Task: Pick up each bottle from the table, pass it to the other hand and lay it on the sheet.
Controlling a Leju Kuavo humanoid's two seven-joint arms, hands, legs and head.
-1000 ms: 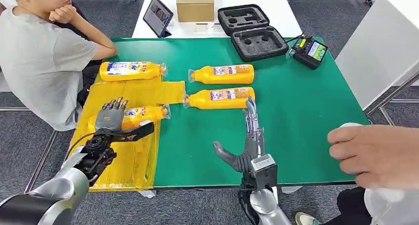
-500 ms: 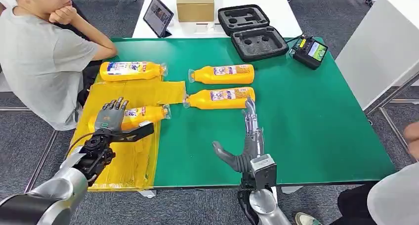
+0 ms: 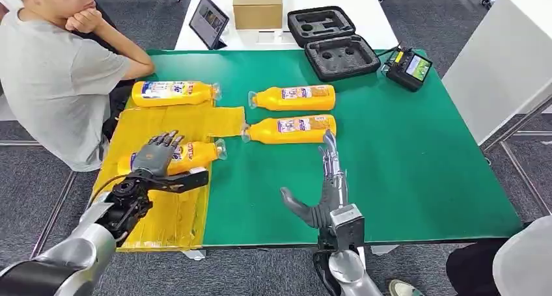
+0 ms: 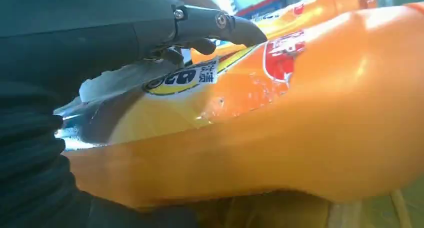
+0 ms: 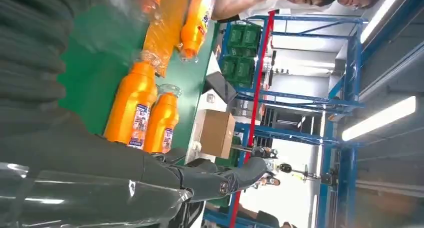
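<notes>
The green desk (image 3: 403, 153) carries a yellow sheet (image 3: 163, 218) along its left side, where a seated person (image 3: 52, 81) in a grey shirt leans an elbow on the edge. A white table (image 3: 293, 10) behind it holds a cardboard box (image 3: 257, 4), a tablet (image 3: 207, 21) and an open black foam case (image 3: 332, 41); a handheld controller (image 3: 408, 67) sits at the desk's far right corner. Four orange bottles lie on their sides: the far-left bottle (image 3: 170, 93) at the sheet's far edge, the upper middle bottle (image 3: 293, 97) and lower middle bottle (image 3: 289, 129) on bare green, and the near bottle (image 3: 195, 154) on the sheet. The left hand (image 3: 156, 158) rests over the near bottle, fingers draped across its label; whether it grips cannot be told. The right hand (image 3: 325, 192) stands open on edge, fingertips just beside the lower middle bottle, holding nothing.
</notes>
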